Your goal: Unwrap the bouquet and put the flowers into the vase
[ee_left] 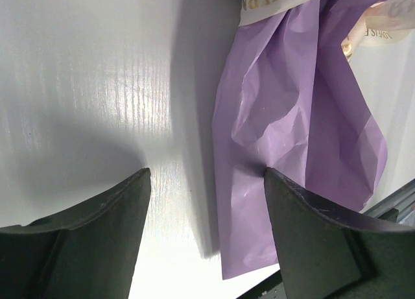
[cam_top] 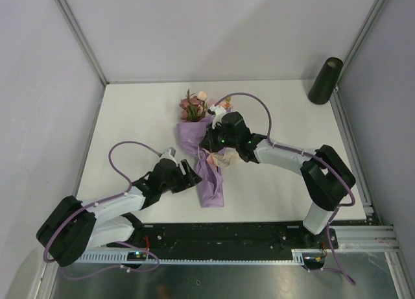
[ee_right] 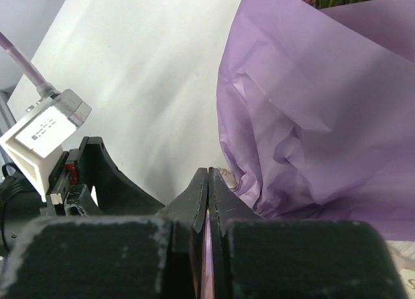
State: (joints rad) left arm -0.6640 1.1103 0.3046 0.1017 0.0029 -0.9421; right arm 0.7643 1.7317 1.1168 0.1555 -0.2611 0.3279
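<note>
Two arms attend the bouquet [cam_top: 209, 179] lying on the table [cam_top: 130, 117]. Our right jaws pinch its ribbon, we think to unwrap it; our left jaws stand wide at its tail, gripping nothing. The vase [cam_top: 325, 80] stands far right.

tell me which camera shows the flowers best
The top external view: the flowers show blooms and leaves poking out of the purple paper. The right wrist view catches only a sliver of them at its top edge; the left wrist view shows none, just paper.
</note>
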